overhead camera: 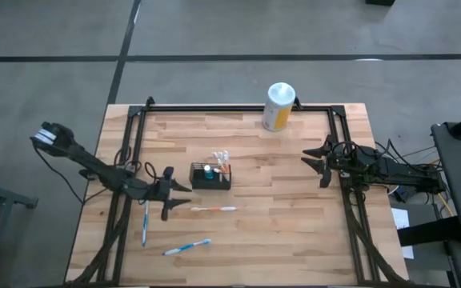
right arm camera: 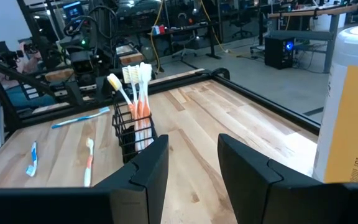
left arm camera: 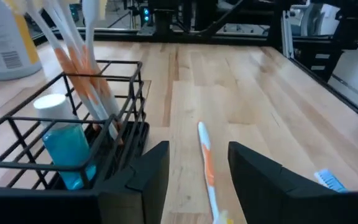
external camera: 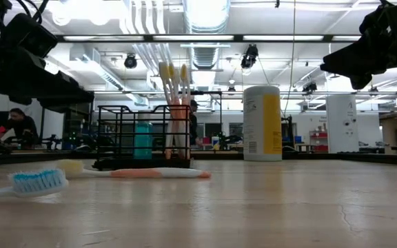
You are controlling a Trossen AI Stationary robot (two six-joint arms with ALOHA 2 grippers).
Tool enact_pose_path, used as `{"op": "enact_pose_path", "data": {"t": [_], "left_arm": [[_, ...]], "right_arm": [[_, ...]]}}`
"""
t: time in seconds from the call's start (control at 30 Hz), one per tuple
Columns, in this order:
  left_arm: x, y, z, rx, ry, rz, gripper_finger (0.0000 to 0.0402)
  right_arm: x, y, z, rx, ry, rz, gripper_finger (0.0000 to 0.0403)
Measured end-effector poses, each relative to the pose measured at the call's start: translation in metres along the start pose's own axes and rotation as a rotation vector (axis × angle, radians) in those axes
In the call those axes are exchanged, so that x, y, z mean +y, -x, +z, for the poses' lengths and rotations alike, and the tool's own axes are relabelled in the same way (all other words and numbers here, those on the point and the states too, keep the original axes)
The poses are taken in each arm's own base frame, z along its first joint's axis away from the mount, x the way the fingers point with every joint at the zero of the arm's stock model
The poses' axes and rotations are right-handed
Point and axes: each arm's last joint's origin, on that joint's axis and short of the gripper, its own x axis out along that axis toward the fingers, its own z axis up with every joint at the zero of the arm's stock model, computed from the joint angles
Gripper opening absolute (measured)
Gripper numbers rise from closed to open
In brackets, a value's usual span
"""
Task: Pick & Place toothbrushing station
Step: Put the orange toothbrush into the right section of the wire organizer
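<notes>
Butcher-block table under workshop lights: left gripper, fingers spread and empty, hovers just beside the toothbrushing station, an orange toothbrush on the table below and ahead of its fingers; likely light, stiff wire, so grab a rim; right gripper spread, well apart.

We see a grey concrete floor around the table. Overhead, ceiling lights glow above distant workbenches.
</notes>
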Motion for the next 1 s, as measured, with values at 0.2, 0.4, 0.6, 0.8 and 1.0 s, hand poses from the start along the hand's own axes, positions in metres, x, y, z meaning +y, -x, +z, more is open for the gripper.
{"op": "enact_pose_path", "data": {"t": [0.2, 0.4, 0.6, 0.8, 1.0], "left_arm": [[-0.002, -0.004, -0.009, 0.07, -0.075, -0.013, 0.017], [-0.008, -0.015, -0.011, 0.122, -0.139, -0.053, 0.017], [-0.015, -0.031, -0.018, 0.199, -0.177, -0.042, 0.017], [-0.022, -0.048, -0.028, 0.277, -0.164, -0.024, 0.017], [-0.025, -0.054, -0.04, 0.337, -0.094, -0.012, 0.0166]], "right_arm": [[0.0, 0.0, 0.0, 0.0, 0.0, 0.0, 0.0132], [0.0, 0.0, 0.0, 0.0, 0.0, 0.0, 0.0132], [0.0, 0.0, 0.0, 0.0, 0.0, 0.0, 0.0132], [0.0, 0.0, 0.0, 0.0, 0.0, 0.0, 0.0132], [0.0, 0.0, 0.0, 0.0, 0.0, 0.0, 0.0132]]}}
